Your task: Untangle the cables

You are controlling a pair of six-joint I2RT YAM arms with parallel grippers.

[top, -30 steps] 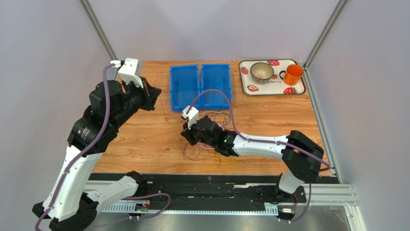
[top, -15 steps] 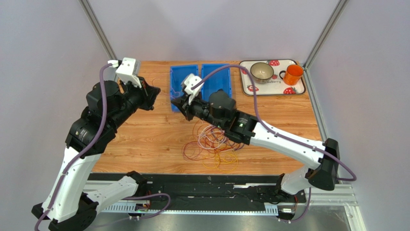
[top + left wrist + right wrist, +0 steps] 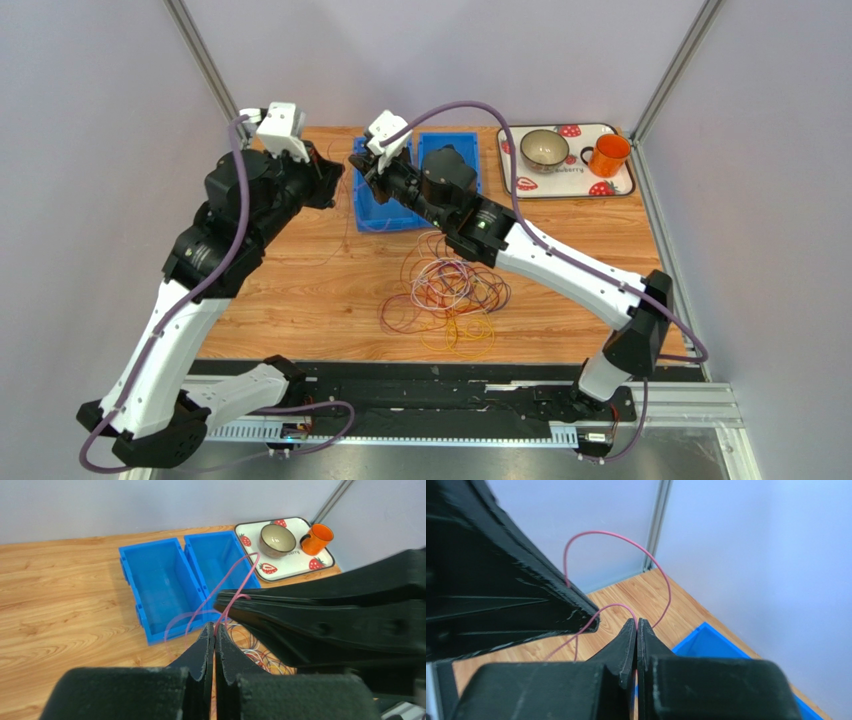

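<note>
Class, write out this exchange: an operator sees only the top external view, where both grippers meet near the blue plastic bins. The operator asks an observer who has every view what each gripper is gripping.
Operator: Is the left gripper holding anything?
Observer: Yes. The left wrist view shows it shut on a thin pink cable.
Operator: And the right gripper?
Observer: Its wrist view shows it shut on that cable too. The cable arcs up from its tips and over to the left gripper.

bright even light, faint shadows, near jaws soft in wrist views
</note>
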